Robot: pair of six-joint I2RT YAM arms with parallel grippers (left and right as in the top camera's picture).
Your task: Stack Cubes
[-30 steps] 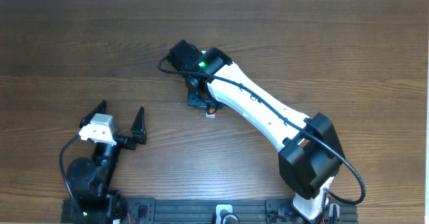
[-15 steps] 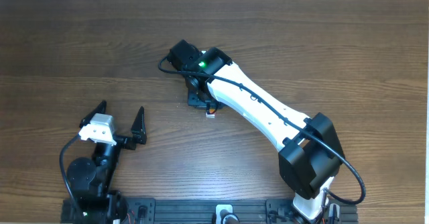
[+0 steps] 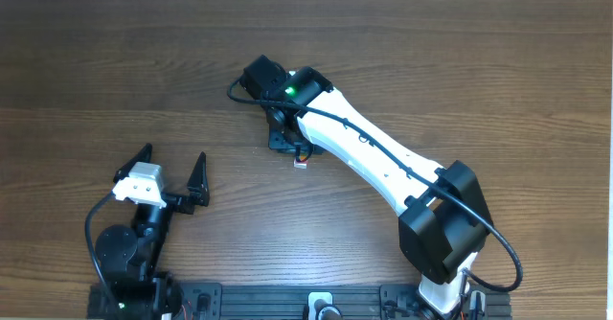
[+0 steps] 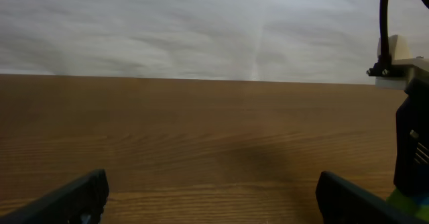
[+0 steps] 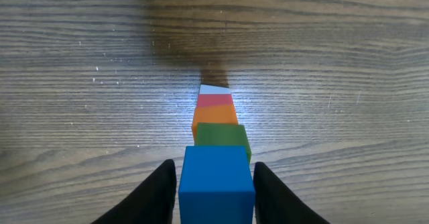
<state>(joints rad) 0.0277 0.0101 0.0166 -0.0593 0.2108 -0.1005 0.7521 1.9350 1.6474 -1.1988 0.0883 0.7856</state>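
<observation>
A tower of cubes stands on the wooden table. In the right wrist view the blue cube [image 5: 216,180] is on top, with a green cube [image 5: 222,134], an orange cube [image 5: 213,115], a red cube [image 5: 216,100] and a white cube [image 5: 214,88] under it. My right gripper [image 5: 216,187] has its fingers at both sides of the blue cube, opening to let go of it. In the top view the right gripper [image 3: 287,140] covers the tower near the table's middle, and the white cube [image 3: 300,164] peeks out beneath. My left gripper [image 3: 173,167] rests open at the front left, nothing between its fingers [image 4: 75,196].
The wooden table [image 3: 460,61] lies bare around the tower. The right arm [image 3: 374,157] slants from the front right toward the middle. In the left wrist view, the right arm's wrist [image 4: 409,117] shows off to one side.
</observation>
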